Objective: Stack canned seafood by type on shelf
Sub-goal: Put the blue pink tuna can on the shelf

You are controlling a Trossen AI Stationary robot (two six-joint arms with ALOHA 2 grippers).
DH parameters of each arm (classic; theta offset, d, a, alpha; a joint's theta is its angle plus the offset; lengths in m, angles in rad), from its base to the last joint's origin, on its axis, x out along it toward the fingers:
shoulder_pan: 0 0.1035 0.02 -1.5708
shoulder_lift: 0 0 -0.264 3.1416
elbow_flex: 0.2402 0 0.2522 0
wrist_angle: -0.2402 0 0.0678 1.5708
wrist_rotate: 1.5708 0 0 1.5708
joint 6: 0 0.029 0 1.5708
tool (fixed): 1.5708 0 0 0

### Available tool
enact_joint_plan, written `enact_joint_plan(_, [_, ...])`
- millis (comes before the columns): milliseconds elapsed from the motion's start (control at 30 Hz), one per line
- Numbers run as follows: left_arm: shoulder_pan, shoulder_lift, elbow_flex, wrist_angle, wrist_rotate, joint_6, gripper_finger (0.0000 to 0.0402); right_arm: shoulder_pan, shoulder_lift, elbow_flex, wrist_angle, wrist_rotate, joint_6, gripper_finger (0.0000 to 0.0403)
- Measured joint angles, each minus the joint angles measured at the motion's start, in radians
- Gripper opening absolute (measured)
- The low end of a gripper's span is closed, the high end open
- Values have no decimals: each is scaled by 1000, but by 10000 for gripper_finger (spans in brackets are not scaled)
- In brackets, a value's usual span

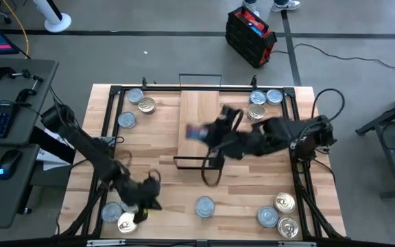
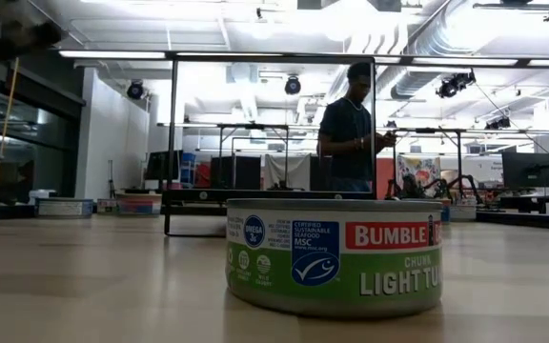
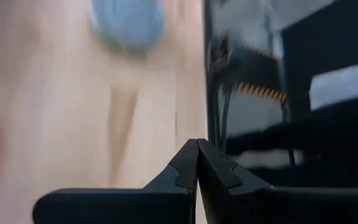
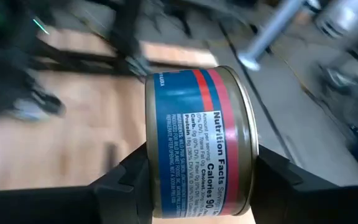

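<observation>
**Right gripper holding a blue-and-red tin above the shelf**

The right gripper (image 4: 197,180) clasps a small round tin with a blue-and-red label and dull gold rim (image 4: 197,140) between its two dark fingers (image 4: 126,180). In the high view this gripper (image 1: 208,134) is over the long light-wood plank shelf with thin black wire end frames (image 1: 199,106), and the held tin (image 1: 196,132) shows as a blurred blue patch above the plank.

The left gripper (image 1: 145,194) sits well away from the shelf, near the table corner on the left arm's side; its fingertips (image 3: 188,163) are pressed together with nothing between them. Just beside it lie a blue-grey-topped tin (image 1: 112,211) and a gold-lidded tin (image 1: 126,223).

Other flat round tins lie on the wooden tabletop (image 1: 160,158) around the shelf: a group (image 1: 139,106) off one long side, a group (image 1: 264,99) off the other, one (image 1: 205,206) at the front, and a cluster (image 1: 280,214) by the right arm's front corner.

In the low view a green-labelled tin (image 2: 335,255) stands close to the camera, and a person (image 2: 351,129) stands in the room behind.
</observation>
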Motion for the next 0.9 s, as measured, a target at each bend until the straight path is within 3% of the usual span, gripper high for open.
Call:
enact_joint_plan(167, [122, -221, 0, 5, -122, 222, 0, -97, -8, -20, -261, 2, 125, 168])
enact_joint_plan(300, [214, -346, 0, 29, -150, 359, 0, -173, -33, -186, -301, -38, 172, 168])
enact_joint_plan(467, [295, -422, 0, 75, -156, 414, 0, -252, -157, -595, -16, -192, 136, 168])
enact_joint_plan(600, [328, -427, 0, 78, -155, 422, 0, -339, -266, -870, 206, -254, 72, 168])
enact_joint_plan(733, [366, -415, 0, 83, -165, 440, 0, -469, -318, -1004, 386, -306, -78, 168])
enact_joint_plan(900, [446, -410, 0, 104, -252, 390, 0, -622, -278, -1053, 629, -362, -371, 168])
